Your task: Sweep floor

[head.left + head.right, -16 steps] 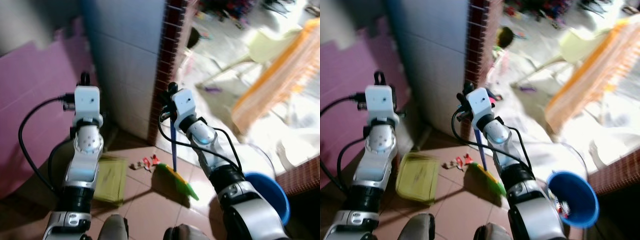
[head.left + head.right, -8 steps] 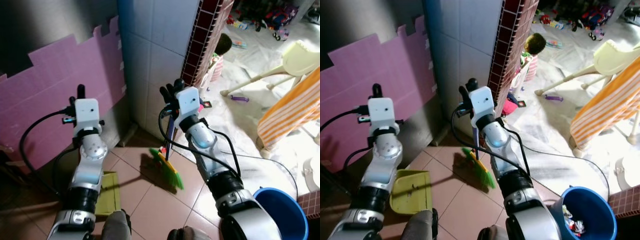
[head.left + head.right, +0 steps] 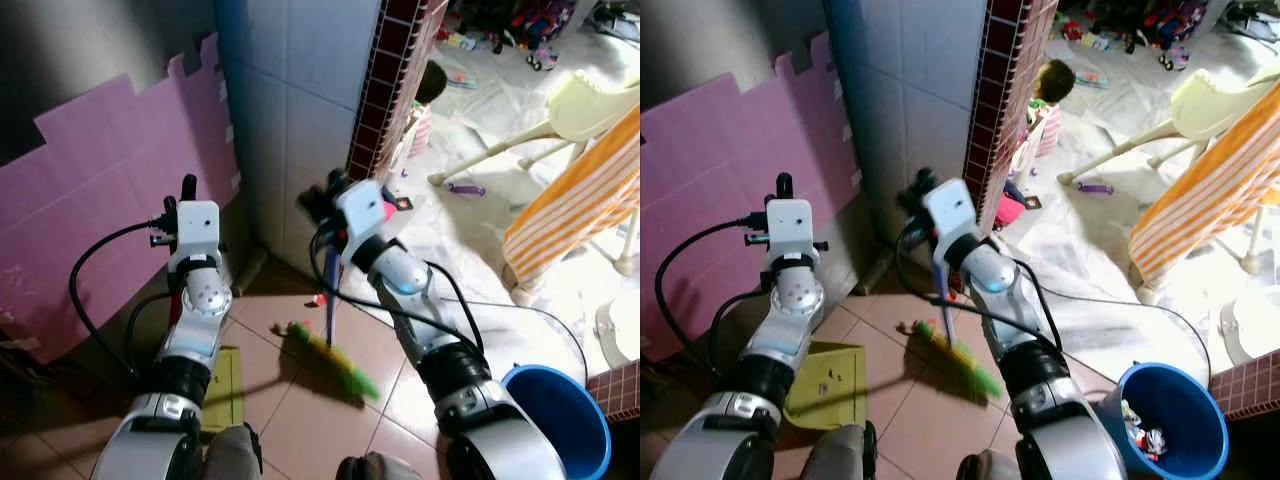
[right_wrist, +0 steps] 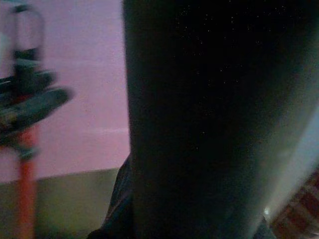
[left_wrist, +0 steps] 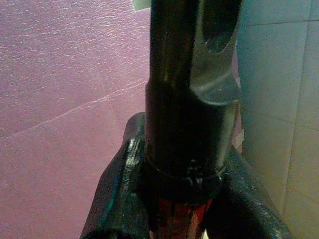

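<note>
right gripper (image 3: 322, 203) is up at the top of the broom (image 3: 330, 305), fingers wrapped around the thin blue handle, which drops almost straight down to the floor (image 3: 300, 410). the broom head (image 3: 328, 358) is green with a streak of yellow along its top, bristles splayed out low on the reddish tiles and a bit blurred. it sits between the two arms, just in front of the robot's feet (image 3: 232, 458), and angles away toward the blue bucket (image 3: 560, 415). a small reddish scrap (image 3: 318, 298) lies on the tiles just beyond the handle, near the foot of the tiled wall (image 3: 300, 120).

left gripper (image 3: 187, 190) is raised in front of the pink foam panel (image 3: 90, 210), and the left wrist view has its fingers clamped on a black grip (image 5: 187, 99) with an orange-red shaft (image 5: 177, 221) showing below. that shaft belongs to the dustpan (image 3: 825, 382), a yellow-green tray lying flat on the tiles beside the left arm, well apart from the broom head.

the right wrist view is nearly all dark, with the left gripper and its orange shaft blurred against the pink panel.

the bucket stands off to the right side with bits of rubbish (image 3: 1140, 438) inside. beyond the brick-red pillar (image 3: 385, 80), a bright room with a pale chair (image 3: 560, 120), an orange striped cloth (image 3: 580, 200) and a person sitting on the floor (image 3: 1045, 95).
</note>
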Available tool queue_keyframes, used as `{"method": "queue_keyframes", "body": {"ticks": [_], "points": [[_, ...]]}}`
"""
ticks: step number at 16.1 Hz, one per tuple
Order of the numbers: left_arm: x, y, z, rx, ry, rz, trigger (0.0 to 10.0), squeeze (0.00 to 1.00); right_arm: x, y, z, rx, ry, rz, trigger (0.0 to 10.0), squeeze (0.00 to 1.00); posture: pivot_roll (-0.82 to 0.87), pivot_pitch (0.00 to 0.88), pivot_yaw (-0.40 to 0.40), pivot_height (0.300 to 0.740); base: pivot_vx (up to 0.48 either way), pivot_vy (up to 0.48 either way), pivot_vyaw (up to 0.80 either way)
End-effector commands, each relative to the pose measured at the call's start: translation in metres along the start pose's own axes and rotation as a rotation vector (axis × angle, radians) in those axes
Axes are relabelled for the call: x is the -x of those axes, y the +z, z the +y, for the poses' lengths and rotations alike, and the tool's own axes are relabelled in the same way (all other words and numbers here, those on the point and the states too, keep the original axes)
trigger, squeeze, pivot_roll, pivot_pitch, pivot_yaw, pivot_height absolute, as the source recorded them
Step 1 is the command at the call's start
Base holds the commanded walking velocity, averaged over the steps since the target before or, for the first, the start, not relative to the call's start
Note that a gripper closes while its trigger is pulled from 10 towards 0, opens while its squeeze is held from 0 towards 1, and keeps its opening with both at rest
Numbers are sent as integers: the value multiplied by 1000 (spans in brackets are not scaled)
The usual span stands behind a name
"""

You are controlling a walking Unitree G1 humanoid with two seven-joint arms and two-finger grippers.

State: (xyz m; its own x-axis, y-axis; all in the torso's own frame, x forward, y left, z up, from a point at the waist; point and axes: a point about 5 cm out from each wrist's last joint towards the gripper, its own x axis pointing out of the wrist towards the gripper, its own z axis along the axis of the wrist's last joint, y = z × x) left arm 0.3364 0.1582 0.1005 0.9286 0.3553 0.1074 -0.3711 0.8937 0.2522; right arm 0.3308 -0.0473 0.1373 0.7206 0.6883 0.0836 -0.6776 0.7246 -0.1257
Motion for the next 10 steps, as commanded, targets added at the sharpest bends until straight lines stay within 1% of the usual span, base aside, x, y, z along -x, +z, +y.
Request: {"method": "queue_keyframes", "body": {"ticks": [1, 2, 3, 4, 5, 6, 7, 8, 9, 10], "points": [[6, -16, -6, 41, -2, 89, 10000, 0, 4, 1, 4, -15, 105, 17, 10000, 0, -19, 49, -73, 740, 0, 0, 0], [5, -17, -7, 80, -20, 107, 10000, 0, 8, 3, 5, -27, 165, 27, 10000, 0, -26, 47, -72, 740, 0, 0, 0], [5, -19, -10, 114, -43, 128, 10000, 0, 9, 5, 5, -46, 188, 29, 10000, 0, -26, 47, -72, 740, 0, 0, 0], [5, -19, -16, 148, -87, 142, 10000, 0, 9, 14, 0, -70, 188, 8, 10000, 0, -26, 47, -72, 740, 0, 0, 0], [5, -17, -21, 165, -118, 148, 10000, 0, 8, 19, -3, -89, 167, -5, 10000, 0, -26, 47, -72, 740, 0, 0, 0], [5, -10, -35, 191, -201, 130, 10000, 0, 7, 27, -12, -141, 118, -26, 10000, 0, -51, 41, -65, 740, 0, 0, 0], [6, -6, -41, 205, -229, 125, 10000, 0, 6, 30, -16, -166, 86, -36, 10000, 0, -56, 37, -59, 740, 0, 0, 0], [7, -2, -48, 213, -268, 117, 10000, 0, 5, 35, -19, -195, 53, -49, 10000, 0, -56, 37, -59, 740, 0, 0, 0], [8, 0, -52, 217, -290, 110, 10000, 0, 5, 37, -21, -213, 35, -56, 10000, 0, -59, 31, -54, 740, 0, 0, 0], [9, 0, -56, 232, -319, 122, 10000, 0, 4, 47, -21, -277, 48, -89, 10000, 0, -63, 29, -50, 740, 0, 0, 0]]}}
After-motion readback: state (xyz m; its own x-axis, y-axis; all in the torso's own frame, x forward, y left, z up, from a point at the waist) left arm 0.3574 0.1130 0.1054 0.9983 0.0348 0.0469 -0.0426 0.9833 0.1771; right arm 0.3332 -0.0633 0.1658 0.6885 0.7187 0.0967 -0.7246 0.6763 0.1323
